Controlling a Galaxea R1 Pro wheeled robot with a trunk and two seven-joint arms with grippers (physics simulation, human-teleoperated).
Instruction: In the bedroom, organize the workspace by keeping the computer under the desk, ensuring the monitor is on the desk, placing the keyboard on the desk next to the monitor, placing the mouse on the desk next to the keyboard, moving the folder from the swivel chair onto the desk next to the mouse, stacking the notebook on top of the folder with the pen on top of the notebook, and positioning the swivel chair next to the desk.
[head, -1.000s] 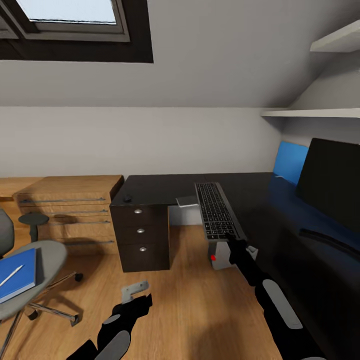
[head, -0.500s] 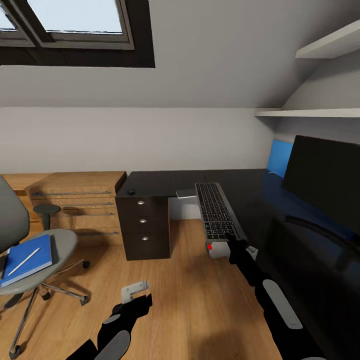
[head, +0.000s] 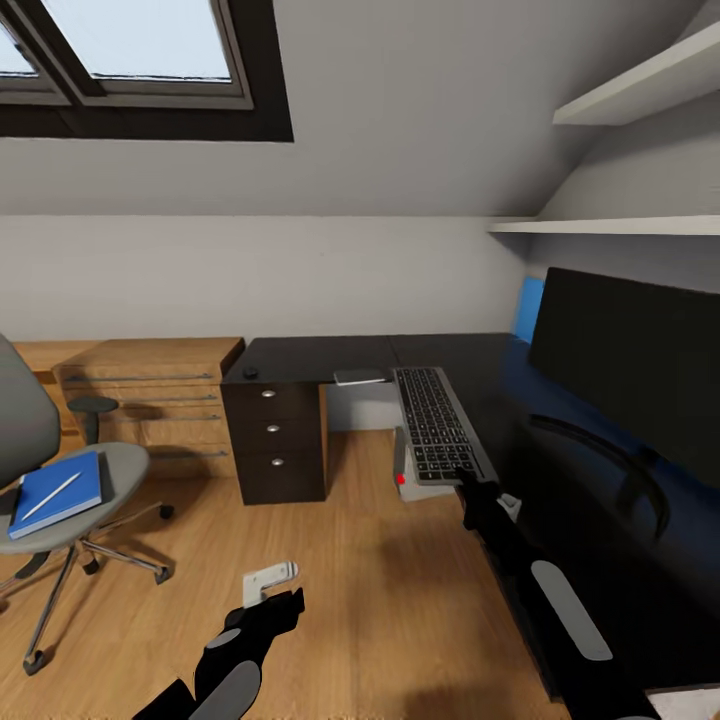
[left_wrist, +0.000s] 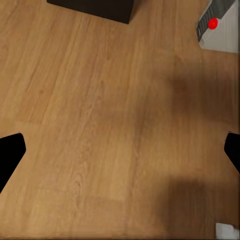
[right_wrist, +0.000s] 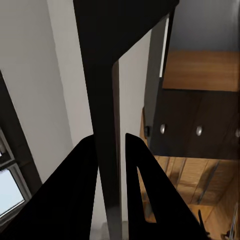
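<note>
Keyboard gripped at its near end by the closed right jaws, overhanging the table edge beside the monitor; left jaws open and empty; folder with pen on the chair, unmoved.

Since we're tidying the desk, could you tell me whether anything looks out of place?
Yes: the keyboard, pinched at its near end by the right claw, sticks out past the desk edge over the floor. The folder and pen lie on the chair seat.
</note>
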